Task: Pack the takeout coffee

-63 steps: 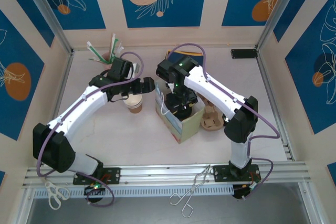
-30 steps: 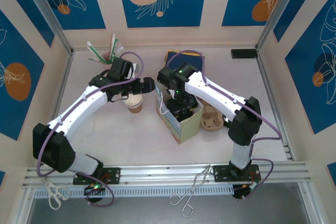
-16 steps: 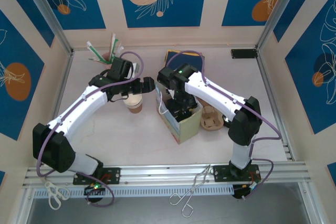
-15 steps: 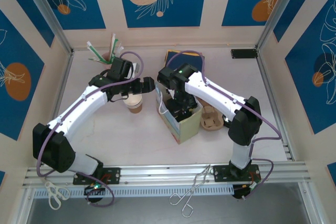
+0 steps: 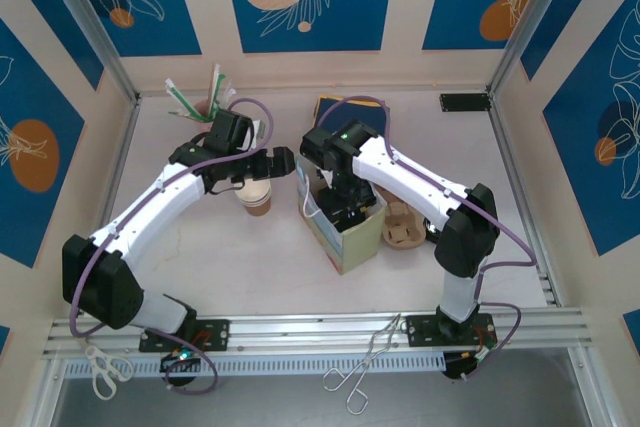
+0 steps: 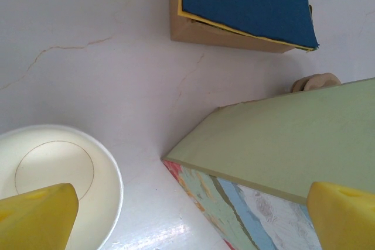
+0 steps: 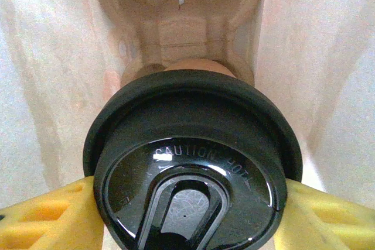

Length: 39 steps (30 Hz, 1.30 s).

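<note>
Right arm [image 5: 400, 169] sank into bag [image 5: 355, 242], jaws clamping upright lidded coffee [image 7: 193, 162]; left jaws wide

In the top view the right claw [image 5: 341, 209] is deep in the paper bag [image 5: 350, 242], and its own wrist covers the jaws. The left claw [image 5: 262, 172] overlaps the far rim of the lidless cup [image 5: 258, 202]. In the right wrist view the takeout coffee [image 7: 193, 162] is cut by the lower edge, its black lid hides nearly all of the brown body, and the yellow fingers [image 7: 53, 215] are cut at both corners. In the left wrist view a pale round thing [image 6: 316, 80] behind the bag's rim is too hidden to name.
</note>
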Each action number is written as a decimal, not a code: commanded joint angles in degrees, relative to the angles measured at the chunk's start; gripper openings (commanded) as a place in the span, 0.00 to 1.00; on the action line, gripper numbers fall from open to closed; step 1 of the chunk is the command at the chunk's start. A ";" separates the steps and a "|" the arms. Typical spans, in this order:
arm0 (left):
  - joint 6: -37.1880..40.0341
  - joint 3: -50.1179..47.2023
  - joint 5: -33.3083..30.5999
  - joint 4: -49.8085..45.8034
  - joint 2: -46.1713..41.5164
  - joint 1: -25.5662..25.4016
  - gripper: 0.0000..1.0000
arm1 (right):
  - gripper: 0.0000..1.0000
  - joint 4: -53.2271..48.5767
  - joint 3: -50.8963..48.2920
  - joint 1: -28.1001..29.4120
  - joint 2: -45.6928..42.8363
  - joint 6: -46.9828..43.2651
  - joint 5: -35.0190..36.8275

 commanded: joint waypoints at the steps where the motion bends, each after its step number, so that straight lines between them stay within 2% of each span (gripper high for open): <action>1: 1.27 1.73 0.14 -0.75 -0.68 0.85 1.00 | 0.65 -0.46 -0.56 -0.37 -1.76 -0.62 -1.89; 22: 1.50 1.38 -0.13 -0.76 -0.67 1.41 1.00 | 0.65 -0.58 0.75 -0.81 -1.81 -0.64 -5.92; 39: 1.50 1.38 0.04 -0.75 -0.84 1.61 1.00 | 0.65 -1.15 0.68 -1.18 -1.76 -0.62 -5.67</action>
